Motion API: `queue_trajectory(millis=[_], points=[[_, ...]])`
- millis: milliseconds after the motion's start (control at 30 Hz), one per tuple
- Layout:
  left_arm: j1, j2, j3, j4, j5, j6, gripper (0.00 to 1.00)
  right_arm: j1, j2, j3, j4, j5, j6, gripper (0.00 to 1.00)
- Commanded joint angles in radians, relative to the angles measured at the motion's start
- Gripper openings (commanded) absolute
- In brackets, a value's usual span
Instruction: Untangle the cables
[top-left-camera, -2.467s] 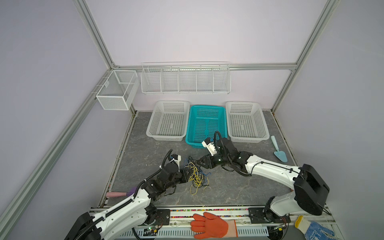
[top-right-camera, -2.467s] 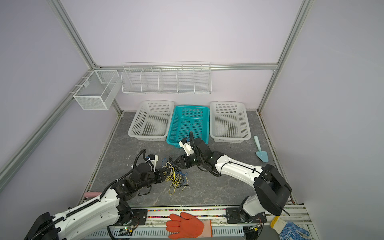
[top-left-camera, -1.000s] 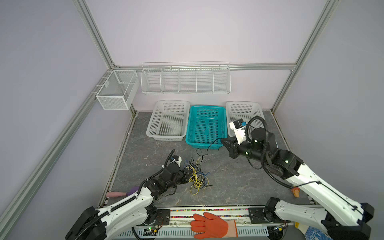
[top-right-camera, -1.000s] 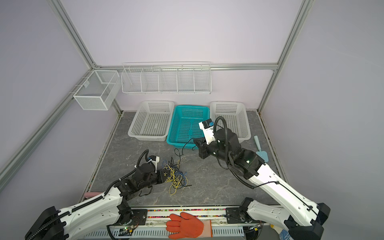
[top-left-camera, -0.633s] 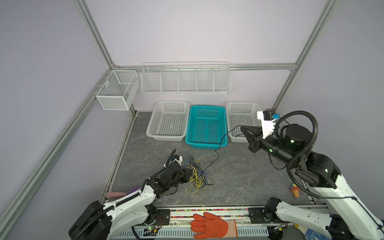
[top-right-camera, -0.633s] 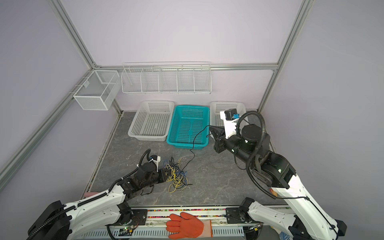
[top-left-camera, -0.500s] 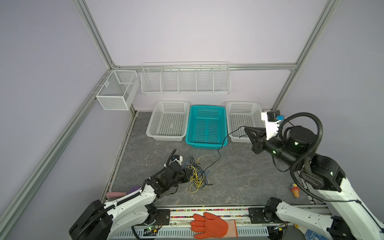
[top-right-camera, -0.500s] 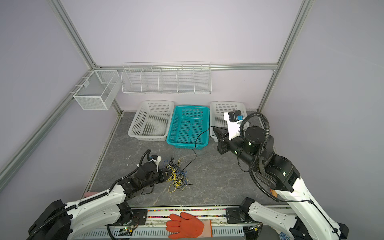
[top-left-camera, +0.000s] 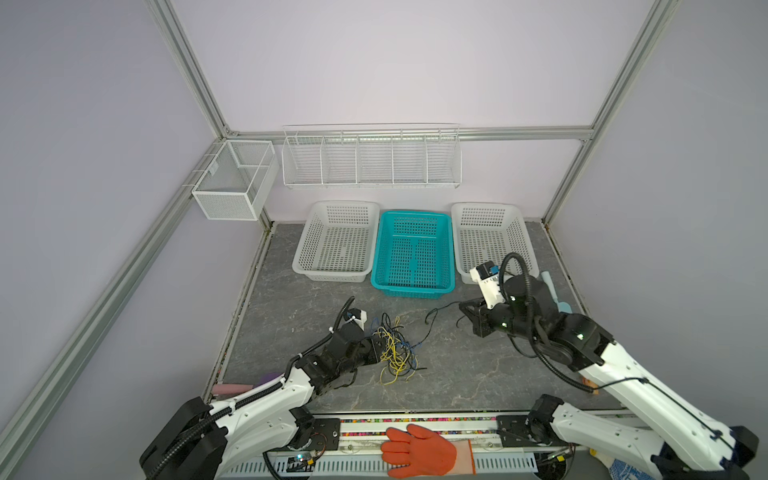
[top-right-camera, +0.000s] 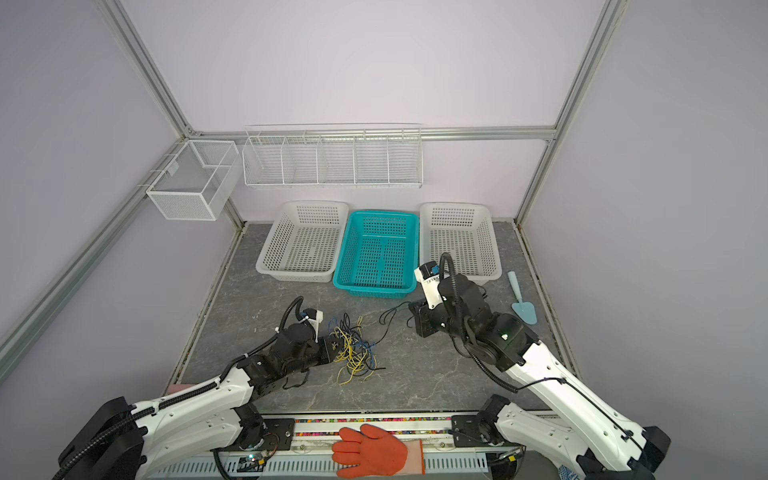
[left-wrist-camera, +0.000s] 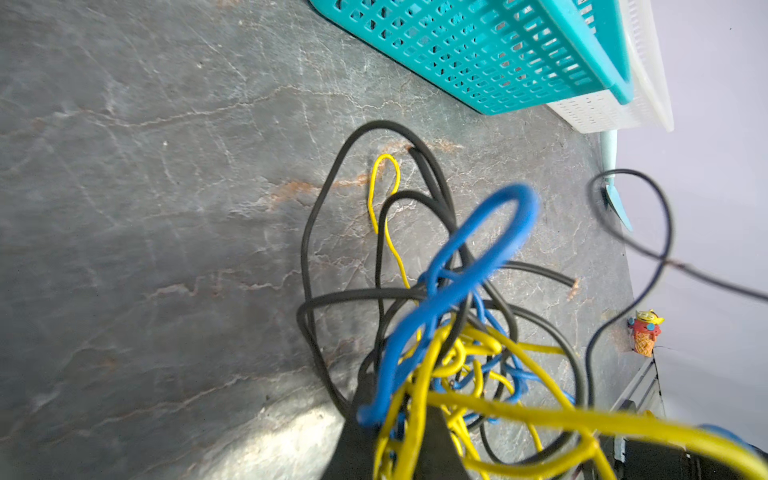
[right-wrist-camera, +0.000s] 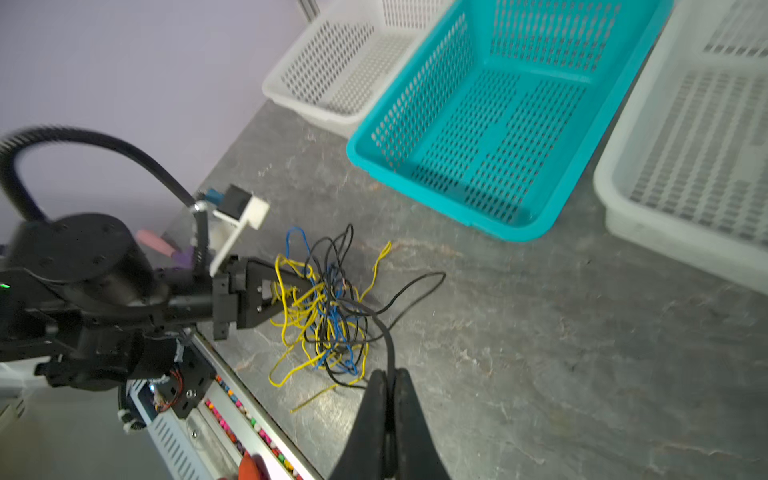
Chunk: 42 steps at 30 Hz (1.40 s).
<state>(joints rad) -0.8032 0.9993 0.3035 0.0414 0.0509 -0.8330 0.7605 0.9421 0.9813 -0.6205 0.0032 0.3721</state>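
The cables (top-left-camera: 395, 349) lie heaped on the table (top-left-camera: 291, 316), at about 6 o'clock from the teal basket (top-left-camera: 411, 291); the left gripper (top-left-camera: 377, 345) sits at the heap's 9 o'clock edge, jaws nearly together, seemingly pinching some strands. The right gripper (right-wrist-camera: 386, 384), at 2 o'clock from the heap, is clamped on a black cable (right-wrist-camera: 390, 345) — it trails back into the heap.
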Motion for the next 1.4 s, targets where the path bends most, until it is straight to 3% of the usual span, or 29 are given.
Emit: queue_trajectory(millis=[0,267,467,567,1167,1367], points=[[0.004,0.015,0.027,-0.003,-0.009,0.017,0.00,-0.004,0.025,-0.066,0.074,-0.072,0.074,0.09],[0.004,0.016,0.027,0.002,-0.006,0.017,0.00,-0.003,0.101,-0.224,0.204,-0.103,0.160,0.26],[0.004,0.015,0.023,0.009,-0.002,0.014,0.00,0.000,0.189,-0.269,0.328,-0.172,0.247,0.53],[0.004,0.016,0.014,0.020,0.003,0.009,0.00,0.015,0.242,-0.272,0.398,-0.212,0.291,0.60],[0.004,-0.022,-0.008,0.012,0.006,0.003,0.00,0.045,0.639,-0.177,0.681,-0.299,0.458,0.53],[0.004,-0.029,-0.019,0.011,0.009,0.001,0.00,0.041,0.683,-0.176,0.773,-0.307,0.487,0.43]])
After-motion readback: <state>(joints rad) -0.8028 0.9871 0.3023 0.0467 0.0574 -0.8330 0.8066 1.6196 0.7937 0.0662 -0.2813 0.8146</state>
